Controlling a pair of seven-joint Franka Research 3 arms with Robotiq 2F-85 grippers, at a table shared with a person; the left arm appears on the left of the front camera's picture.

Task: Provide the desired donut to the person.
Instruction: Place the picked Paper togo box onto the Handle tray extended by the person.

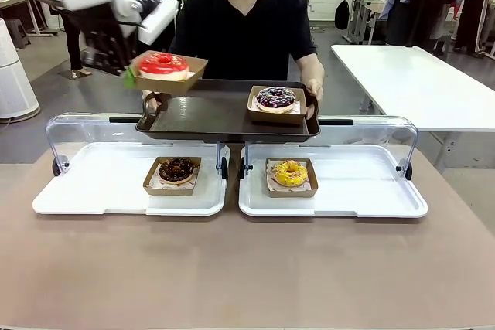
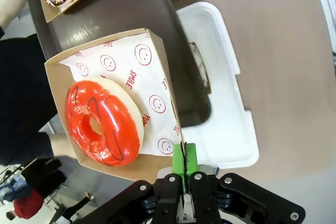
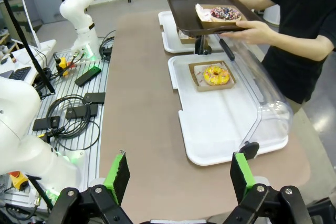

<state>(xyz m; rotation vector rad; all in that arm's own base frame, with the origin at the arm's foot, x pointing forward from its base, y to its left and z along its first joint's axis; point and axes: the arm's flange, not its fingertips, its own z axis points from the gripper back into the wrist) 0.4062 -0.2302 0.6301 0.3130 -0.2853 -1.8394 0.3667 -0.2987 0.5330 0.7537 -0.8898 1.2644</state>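
Red-glazed donut [image 2: 103,123] in cardboard tray [image 2: 160,66], edge pinched between closed left gripper [image 2: 184,169] fingers, hovering above person's [image 1: 244,28] dark serving tray [image 1: 209,113]. Delivery step underway; next calls for lowering, then releasing. Right gripper [image 3: 178,174] wide open, holding nothing.

2 white display trays [image 1: 116,199] with clear lids [image 1: 77,125] on a brown table [image 1: 247,268].
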